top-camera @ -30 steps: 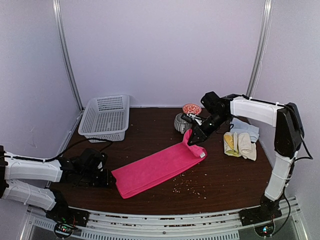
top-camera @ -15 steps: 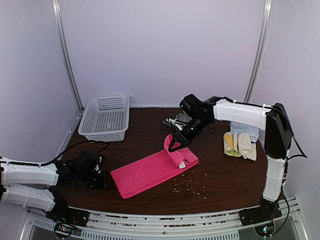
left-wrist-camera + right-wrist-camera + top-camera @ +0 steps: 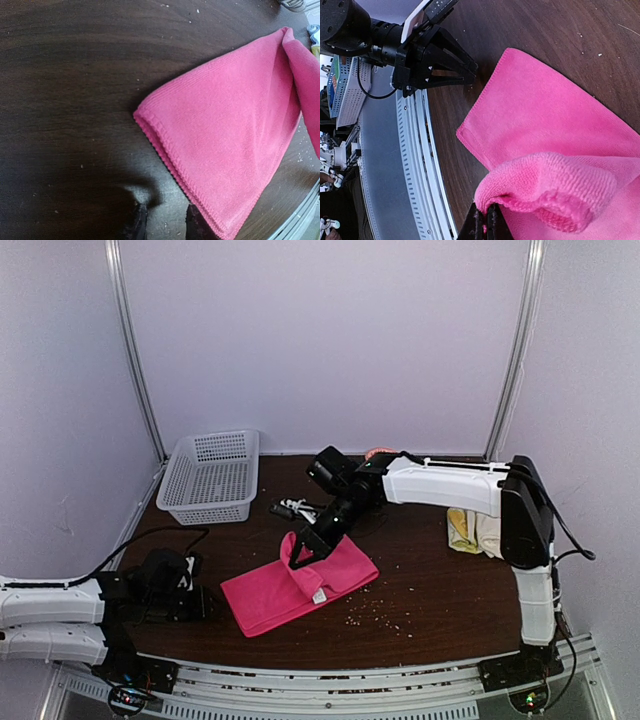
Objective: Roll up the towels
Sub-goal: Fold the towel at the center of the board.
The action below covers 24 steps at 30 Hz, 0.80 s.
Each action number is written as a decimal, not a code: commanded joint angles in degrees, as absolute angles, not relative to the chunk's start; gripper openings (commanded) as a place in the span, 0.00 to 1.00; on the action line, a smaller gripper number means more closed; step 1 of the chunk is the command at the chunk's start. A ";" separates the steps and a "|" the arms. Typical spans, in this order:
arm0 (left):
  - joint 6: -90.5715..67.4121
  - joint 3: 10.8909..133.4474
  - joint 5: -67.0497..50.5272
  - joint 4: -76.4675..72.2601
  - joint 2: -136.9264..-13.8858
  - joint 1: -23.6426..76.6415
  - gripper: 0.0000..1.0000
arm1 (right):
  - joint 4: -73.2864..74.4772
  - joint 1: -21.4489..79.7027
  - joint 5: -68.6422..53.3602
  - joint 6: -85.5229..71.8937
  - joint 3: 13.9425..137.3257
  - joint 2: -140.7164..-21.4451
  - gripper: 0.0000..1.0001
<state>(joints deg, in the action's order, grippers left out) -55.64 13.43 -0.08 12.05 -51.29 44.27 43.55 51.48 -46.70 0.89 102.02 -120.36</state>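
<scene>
**tk42:** Right arm swings way over to the left compared with a second ago, dragging the far end of the pink towel (image 3: pixel 262 598) back over itself. The strip looks a lot shorter now. Left arm slides back toward its own side a bit too.

**mo_r:** ok, so what's gripping what?

**tk42:** The right fingers (image 3: pixel 301 546) (image 3: pixel 475 226) are pinched tight on a bunched fold at the towel's end. They hold it up off the table (image 3: pixel 430 605), above the middle of the cloth. A small white tag hangs on the raised flap.

**mo_r:** and the left side?

**tk42:** The left fingers (image 3: pixel 198 602) (image 3: pixel 139 223) (image 3: pixel 457 55) sit low over the table and are spread apart with nothing between them. Their tips are just beside the towel's near left hem. One tip might be touching the hem, but I can't tell from the wrist view.

**mo_r:** where's the rest of the cloth?

**tk42:** It lies flat on the table (image 3: pixel 75 100), running diagonally across the front middle. The yellow towel (image 3: pixel 458 530) and the cream towel (image 3: pixel 489 536) sit rolled side by side at the right edge, partly behind the right arm. The basket (image 3: pixel 210 476) is at the back left, well apart from all of it. Crumbs (image 3: pixel 372 612) are scattered just right of the pink one.
</scene>
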 commanded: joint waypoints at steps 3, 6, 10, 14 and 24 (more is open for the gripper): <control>-56.19 12.24 -1.10 10.74 -50.49 44.26 0.26 | 39.11 54.32 -43.71 -6.40 107.69 -125.53 0.00; -57.01 11.59 -1.48 9.84 -49.85 44.22 0.25 | 37.31 55.92 -40.89 -9.78 109.17 -127.61 0.00; -57.47 9.57 -1.42 9.13 -48.50 44.22 0.25 | 36.64 57.65 -38.83 -12.18 112.06 -130.62 0.00; -56.65 9.29 -1.08 9.01 -48.39 44.23 0.25 | 36.83 58.18 -38.88 -13.26 114.73 -133.95 0.00; -57.31 7.67 -2.17 6.54 -49.66 44.21 0.23 | 36.76 60.28 -39.45 -12.61 118.24 -135.92 0.00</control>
<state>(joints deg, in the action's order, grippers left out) -56.84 9.39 -1.39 7.44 -49.06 44.27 37.78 58.96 -39.97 -12.40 114.45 -135.04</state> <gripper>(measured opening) 0.234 0.008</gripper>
